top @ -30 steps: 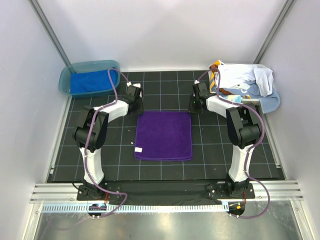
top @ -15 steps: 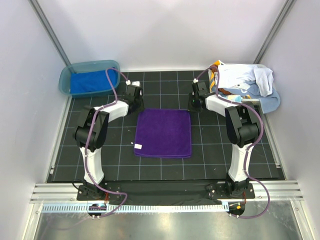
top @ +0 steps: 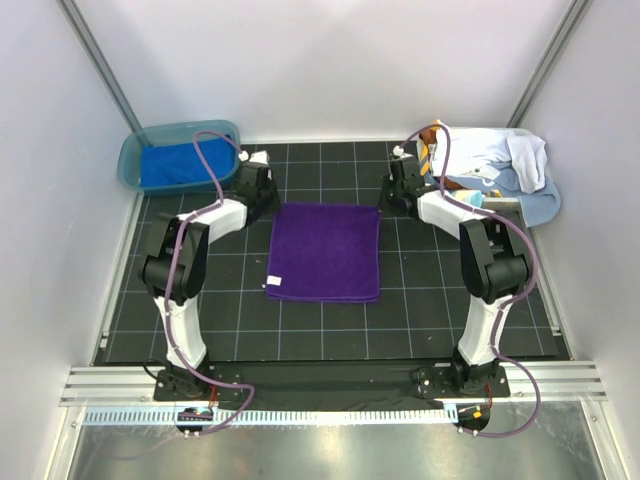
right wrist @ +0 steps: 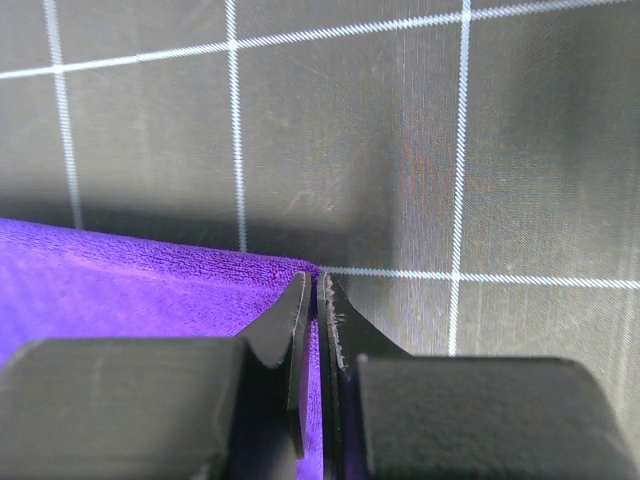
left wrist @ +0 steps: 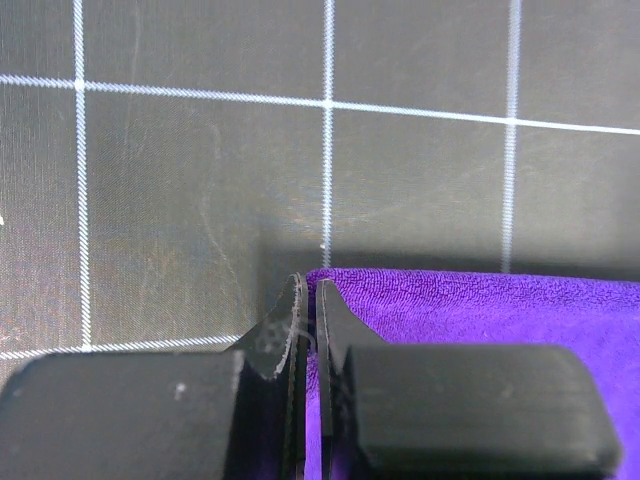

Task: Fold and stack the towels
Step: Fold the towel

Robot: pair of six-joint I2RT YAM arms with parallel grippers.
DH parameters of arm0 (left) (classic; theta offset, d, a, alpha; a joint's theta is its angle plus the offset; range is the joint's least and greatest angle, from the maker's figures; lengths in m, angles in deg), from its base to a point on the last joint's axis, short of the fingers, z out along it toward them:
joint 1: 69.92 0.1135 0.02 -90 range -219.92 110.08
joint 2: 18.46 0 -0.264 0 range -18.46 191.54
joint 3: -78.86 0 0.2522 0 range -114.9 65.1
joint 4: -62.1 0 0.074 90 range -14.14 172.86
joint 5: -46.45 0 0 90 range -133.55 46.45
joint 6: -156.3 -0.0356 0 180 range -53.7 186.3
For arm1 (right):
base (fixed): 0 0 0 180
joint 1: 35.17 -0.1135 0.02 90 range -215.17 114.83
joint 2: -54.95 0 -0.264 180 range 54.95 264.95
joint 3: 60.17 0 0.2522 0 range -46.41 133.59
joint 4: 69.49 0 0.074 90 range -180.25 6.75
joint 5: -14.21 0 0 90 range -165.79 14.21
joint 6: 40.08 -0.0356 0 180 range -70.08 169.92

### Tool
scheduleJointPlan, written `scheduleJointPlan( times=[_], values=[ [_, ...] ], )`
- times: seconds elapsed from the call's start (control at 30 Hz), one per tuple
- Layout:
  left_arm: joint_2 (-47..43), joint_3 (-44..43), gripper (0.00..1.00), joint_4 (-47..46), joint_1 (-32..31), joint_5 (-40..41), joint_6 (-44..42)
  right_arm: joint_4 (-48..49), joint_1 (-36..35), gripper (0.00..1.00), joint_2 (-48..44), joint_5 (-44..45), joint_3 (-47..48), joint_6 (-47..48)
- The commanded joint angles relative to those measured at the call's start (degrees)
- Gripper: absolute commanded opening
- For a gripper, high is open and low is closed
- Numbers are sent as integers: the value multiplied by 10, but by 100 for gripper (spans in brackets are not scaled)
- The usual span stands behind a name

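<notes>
This looks like a robot lab, a small test booth. Two robot arms, the left arm [top: 185,262] and the right arm [top: 492,262], are fixed to a metal rail [top: 90,385] far behind the jaws. Under the jaws of the left gripper [left wrist: 310,290] and the right gripper [right wrist: 313,283] lies a black mat [top: 420,320] with white grid lines. Past the jaws stand plain white walls [top: 330,70] and metal posts [top: 100,60]. Purple cables [top: 212,133] loop along the arms.
</notes>
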Motion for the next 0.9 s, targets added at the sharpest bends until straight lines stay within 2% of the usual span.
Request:
scheduleJointPlan(
  times=[0.0,0.3,0.87],
  values=[
    [-53,11,0,-42,10,-20,-6,40,3,7,-53,19,-17,14],
    [-124,106,0,-92,10,-73,8,59,-6,6,-110,12,-96,-5],
    [-245,264,0,-125,9,-67,38,69,-58,6,-237,36,-235,-52]
  ],
)
